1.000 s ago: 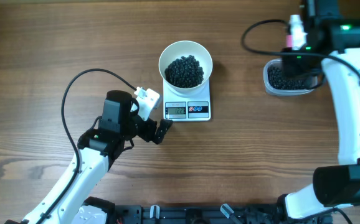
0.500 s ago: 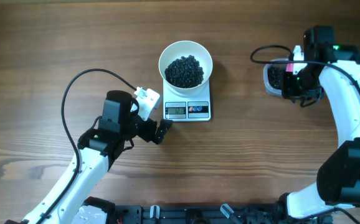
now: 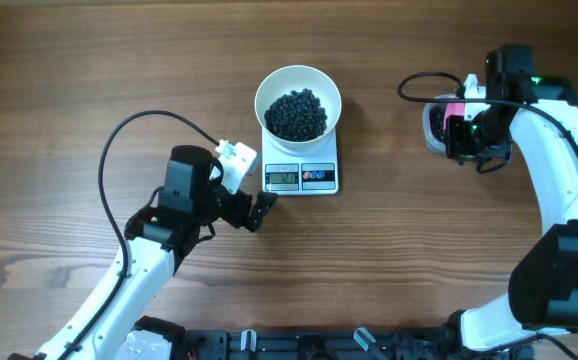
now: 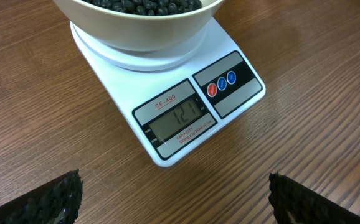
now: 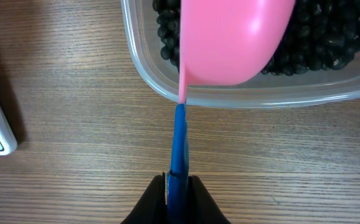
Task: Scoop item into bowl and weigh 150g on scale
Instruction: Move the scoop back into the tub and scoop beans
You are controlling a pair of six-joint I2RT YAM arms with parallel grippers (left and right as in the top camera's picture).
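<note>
The white bowl (image 3: 298,100) stands on the white scale (image 3: 302,165) and holds a heap of the black item (image 3: 297,113). In the left wrist view the scale (image 4: 230,56) shows 121 on its display (image 4: 181,118), with the bowl (image 4: 136,31) on top. My left gripper (image 3: 261,208) is open and empty, just in front of the scale's left corner. My right gripper (image 5: 178,186) is shut on the blue handle (image 5: 179,143) of a pink scoop (image 5: 230,37). The scoop's head hangs over the near rim of a clear tub (image 5: 242,99) of black beads (image 5: 329,43).
The clear tub (image 3: 431,125) sits at the right, about a hand's width from the scale, partly under my right arm. A black cable (image 3: 119,150) loops over the table left of the scale. Bare wooden table lies between scale and tub.
My right arm has swung round and drawn back over the tub, and the pink scoop now shows at the tub's left end. The left arm, bowl and scale have not moved.
</note>
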